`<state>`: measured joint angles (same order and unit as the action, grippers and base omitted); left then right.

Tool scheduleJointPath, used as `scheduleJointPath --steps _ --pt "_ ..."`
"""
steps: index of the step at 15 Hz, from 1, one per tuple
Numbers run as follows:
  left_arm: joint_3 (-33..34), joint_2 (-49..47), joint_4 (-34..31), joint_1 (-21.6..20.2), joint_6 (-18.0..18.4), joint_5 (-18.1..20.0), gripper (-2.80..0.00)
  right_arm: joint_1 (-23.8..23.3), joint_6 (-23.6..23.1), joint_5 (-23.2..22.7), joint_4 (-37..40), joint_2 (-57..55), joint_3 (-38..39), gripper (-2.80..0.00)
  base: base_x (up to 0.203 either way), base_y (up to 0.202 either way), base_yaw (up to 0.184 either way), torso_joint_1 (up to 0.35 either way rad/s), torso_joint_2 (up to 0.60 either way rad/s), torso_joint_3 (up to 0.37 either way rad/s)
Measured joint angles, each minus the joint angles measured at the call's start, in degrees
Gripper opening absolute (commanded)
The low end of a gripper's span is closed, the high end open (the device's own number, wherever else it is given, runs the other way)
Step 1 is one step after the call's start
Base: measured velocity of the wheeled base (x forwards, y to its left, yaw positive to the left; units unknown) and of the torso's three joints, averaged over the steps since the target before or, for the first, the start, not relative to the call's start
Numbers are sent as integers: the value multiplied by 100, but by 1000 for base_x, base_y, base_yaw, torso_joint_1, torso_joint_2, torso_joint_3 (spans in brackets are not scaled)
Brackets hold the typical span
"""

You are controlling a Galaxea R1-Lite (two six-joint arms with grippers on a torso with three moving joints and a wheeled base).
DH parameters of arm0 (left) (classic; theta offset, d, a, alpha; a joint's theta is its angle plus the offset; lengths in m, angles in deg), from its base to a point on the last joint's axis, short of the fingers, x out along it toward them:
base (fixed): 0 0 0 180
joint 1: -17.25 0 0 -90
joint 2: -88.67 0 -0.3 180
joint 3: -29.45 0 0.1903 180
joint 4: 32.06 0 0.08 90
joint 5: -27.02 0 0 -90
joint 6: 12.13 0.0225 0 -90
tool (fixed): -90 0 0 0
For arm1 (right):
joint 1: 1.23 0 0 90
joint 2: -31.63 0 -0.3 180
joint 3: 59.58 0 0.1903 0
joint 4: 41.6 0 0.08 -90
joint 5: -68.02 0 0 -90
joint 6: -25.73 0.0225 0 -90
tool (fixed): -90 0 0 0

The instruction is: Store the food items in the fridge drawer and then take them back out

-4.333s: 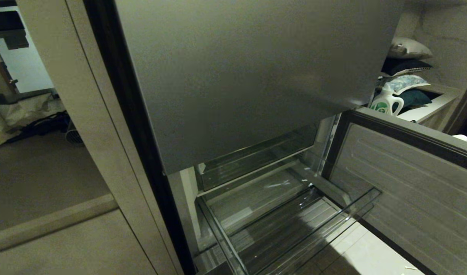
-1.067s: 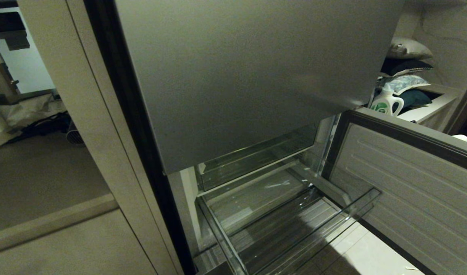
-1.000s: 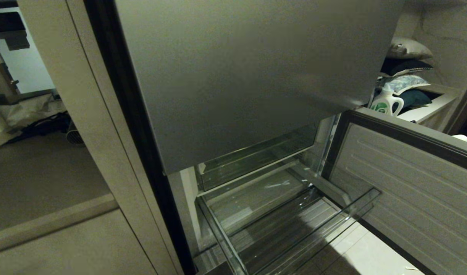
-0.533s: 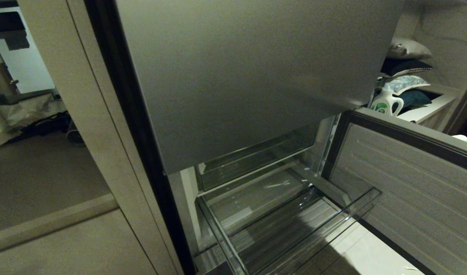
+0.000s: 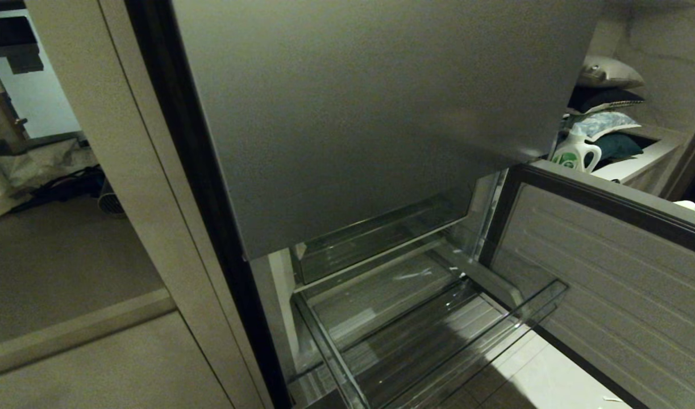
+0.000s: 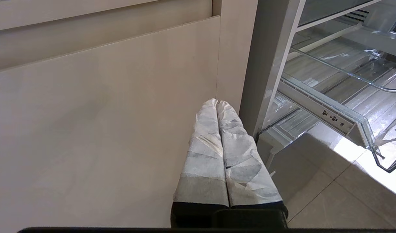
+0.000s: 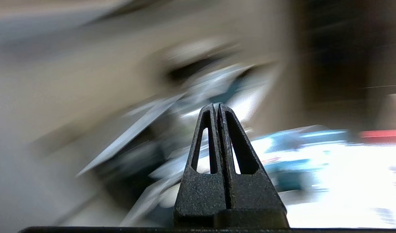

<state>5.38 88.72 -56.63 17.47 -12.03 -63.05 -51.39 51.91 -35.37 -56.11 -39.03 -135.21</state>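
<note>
Open, empty drawer (image 5: pixel 438 335) of thin clear plastic, likely light, rigid and slippery, best gripped at its front lip; both tools, left (image 6: pixel 217 103) and right (image 7: pixel 216 106), pinched closed and empty.

I see beige cabinet panels (image 5: pixel 69 238) on the left. A pale tiled floor (image 5: pixel 552 380) carries a bright light patch. Stacked cushions (image 5: pixel 606 102) occupy a shelf on the far right.

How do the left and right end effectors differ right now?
Left end effector: fingers wrapped in whitish tape, beside a beige cabinet panel near the fridge drawer. Right end effector: bare black fingers with slotted cutouts, surroundings blurred. Both are shut, holding nothing.
</note>
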Motion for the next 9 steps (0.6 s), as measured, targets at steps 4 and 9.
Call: scheduleJointPath --steps 4,9 --pt "0 0 0 2 0 0 -280 2918 -144 11 698 849 599 -280 0 0 0 0 0 0" --pt "0 0 0 2 1 0 -280 5570 -492 908 1397 1499 2232 -280 0 0 0 0 0 0"
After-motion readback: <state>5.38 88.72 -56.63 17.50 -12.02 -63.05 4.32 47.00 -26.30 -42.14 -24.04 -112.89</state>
